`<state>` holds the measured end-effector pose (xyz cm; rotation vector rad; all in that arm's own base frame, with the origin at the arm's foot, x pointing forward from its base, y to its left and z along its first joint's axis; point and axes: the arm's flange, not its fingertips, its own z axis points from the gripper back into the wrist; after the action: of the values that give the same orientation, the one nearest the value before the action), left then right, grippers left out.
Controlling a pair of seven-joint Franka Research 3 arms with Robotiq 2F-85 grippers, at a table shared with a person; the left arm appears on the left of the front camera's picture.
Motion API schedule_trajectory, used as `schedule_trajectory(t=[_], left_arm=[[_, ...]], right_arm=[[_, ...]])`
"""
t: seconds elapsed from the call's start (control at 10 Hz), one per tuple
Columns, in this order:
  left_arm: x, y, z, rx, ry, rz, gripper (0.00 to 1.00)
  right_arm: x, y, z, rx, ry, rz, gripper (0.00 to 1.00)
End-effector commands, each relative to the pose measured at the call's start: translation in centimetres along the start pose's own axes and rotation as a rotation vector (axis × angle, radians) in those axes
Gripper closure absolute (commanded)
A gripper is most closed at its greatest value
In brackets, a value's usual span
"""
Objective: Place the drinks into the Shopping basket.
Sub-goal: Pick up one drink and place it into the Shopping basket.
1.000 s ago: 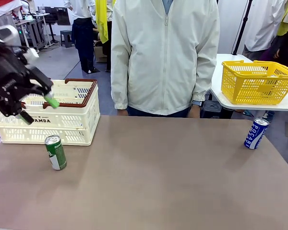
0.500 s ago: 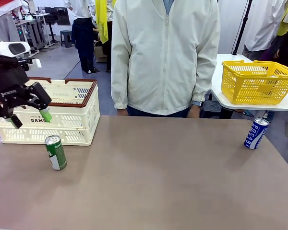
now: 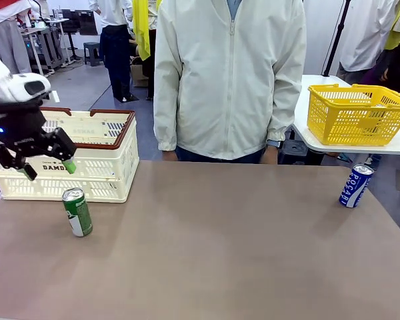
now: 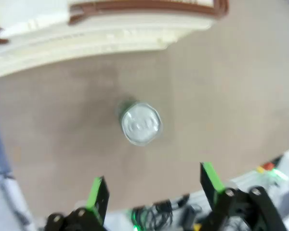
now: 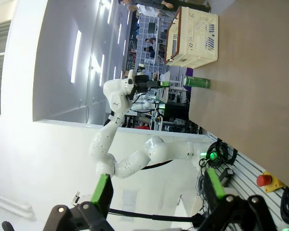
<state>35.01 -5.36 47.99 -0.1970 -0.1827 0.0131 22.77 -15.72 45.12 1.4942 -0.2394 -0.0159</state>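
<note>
My left gripper (image 3: 49,169) hangs with its jaws spread wide and empty. Straight below them, in line with the gap between the green pads, the slim green metal drink can (image 4: 141,123) stands upright on the brown table (image 3: 220,253). Just beyond the jaws sits the cream slotted plastic shopping basket (image 3: 113,170) with its dark brown rim. My right gripper (image 5: 157,185) also has its jaws apart, holding nothing. The blue metal can (image 3: 355,186) stands well away from the left jaws, across the table.
</note>
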Motion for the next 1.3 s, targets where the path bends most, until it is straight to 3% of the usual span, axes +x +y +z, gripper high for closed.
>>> schedule_trajectory(t=[0.0,0.5,1.0,1.1,1.2], left_arm=[[0.0,-0.4,-3.9,0.046,-0.019,0.001,0.0],[2.2,-0.8,-11.1,0.11,0.028,0.003,0.0],[2.5,-0.8,-12.1,0.112,0.068,0.004,0.0],[2.6,-0.9,-12.2,0.125,0.071,0.001,0.56],[2.6,-1.0,-12.2,0.133,0.072,-0.004,1.0]], right_arm=[[-0.3,0.3,0.0,0.0,0.006,-0.007,0.0],[-0.3,0.3,0.0,0.0,0.006,-0.007,0.0],[-0.3,0.3,0.0,0.0,0.006,-0.007,0.0],[-0.3,0.3,0.0,0.0,0.006,-0.007,0.0],[-0.3,0.3,0.0,0.0,0.006,-0.007,0.0]])
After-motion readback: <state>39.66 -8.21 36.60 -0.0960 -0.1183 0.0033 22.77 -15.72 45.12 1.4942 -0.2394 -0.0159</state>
